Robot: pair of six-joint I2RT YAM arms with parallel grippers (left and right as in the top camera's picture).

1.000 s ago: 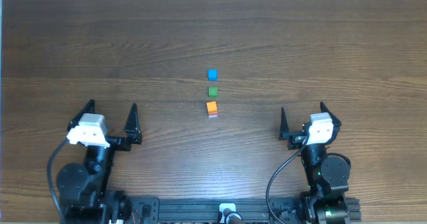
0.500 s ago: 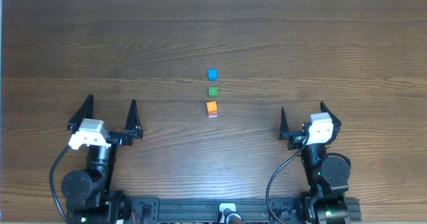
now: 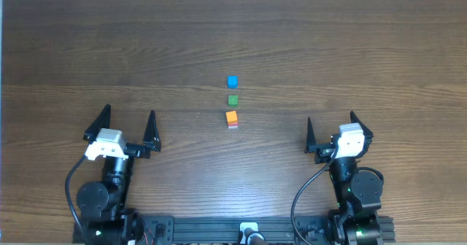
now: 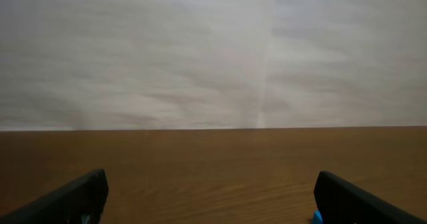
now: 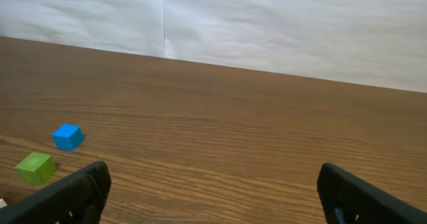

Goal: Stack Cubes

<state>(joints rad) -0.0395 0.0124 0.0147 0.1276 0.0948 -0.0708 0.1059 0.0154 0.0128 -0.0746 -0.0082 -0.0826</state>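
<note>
Noted a shift of the left gripper (image 3: 129,111) toward the table's (image 3: 365,41) middle, jaws wide apart, empty. Found the right gripper (image 3: 330,118) unmoved, jaws likewise apart. Observed blue cube (image 3: 232,81), green cube (image 3: 233,100) and orange cube (image 3: 231,117) in a row mid-table, well apart from both. Judged as opening approach only.

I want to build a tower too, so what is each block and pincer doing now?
blue cube: flat on the table, not stacked.
green cube: flat on the table, not stacked.
orange cube: seems stacked on a pinkish block.
left pincer: open, empty.
right pincer: open, empty.
</note>
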